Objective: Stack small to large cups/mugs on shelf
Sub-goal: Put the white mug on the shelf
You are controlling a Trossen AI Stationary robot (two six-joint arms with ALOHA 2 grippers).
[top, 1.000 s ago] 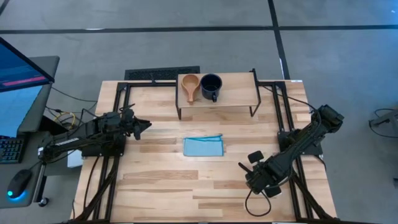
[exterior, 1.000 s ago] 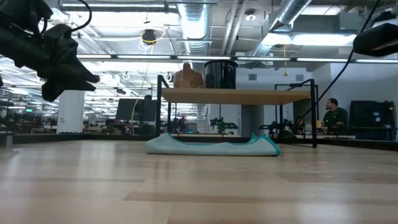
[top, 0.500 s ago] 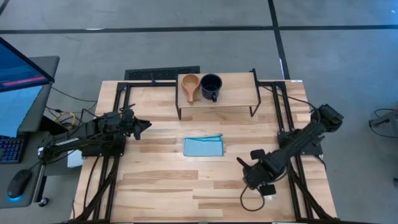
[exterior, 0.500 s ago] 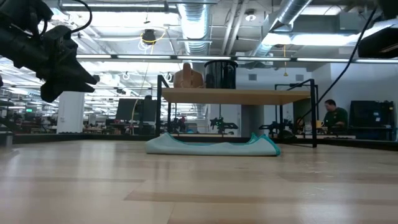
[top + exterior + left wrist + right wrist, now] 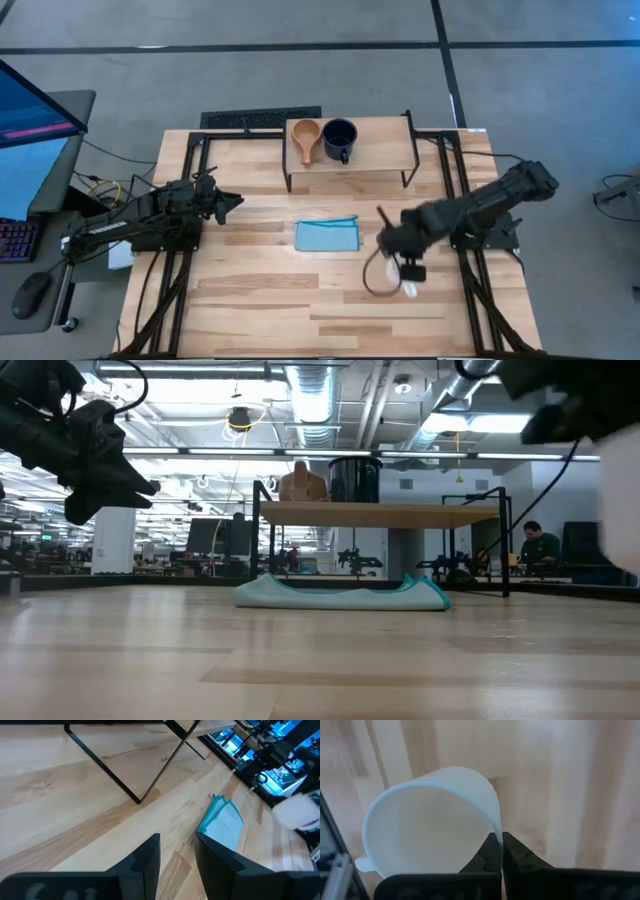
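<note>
The white mug (image 5: 427,825) hangs over the table's right half, and my right gripper (image 5: 500,839) is shut on it. It also shows as a white patch (image 5: 408,278) in the high view and at the right edge (image 5: 620,500) of the low view. The small wooden cup (image 5: 306,136) and the navy mug (image 5: 340,138) stand side by side on the shelf (image 5: 385,150) at the table's far side. My left gripper (image 5: 234,200) waits open above the table's left part, with nothing between its fingers (image 5: 150,857). My right gripper pinches the white mug's rim (image 5: 496,827), one finger inside the mug and one outside against its wall. The fingers come from above, pointing down. The mug hangs below them, clear of the table, its mouth up and its handle (image 5: 362,865) on the side away from the fingers.
A folded blue cloth (image 5: 328,236) lies flat on the table in front of the shelf, just left of my right gripper. The shelf's thin black legs (image 5: 107,770) stand on the table's far part. A person (image 5: 540,545) sits in the room beyond the table.
My right arm has swung from the table's near right corner toward its middle and far side. The white mug has come with it and now hangs lifted clear of the table, beside the blue cloth.
</note>
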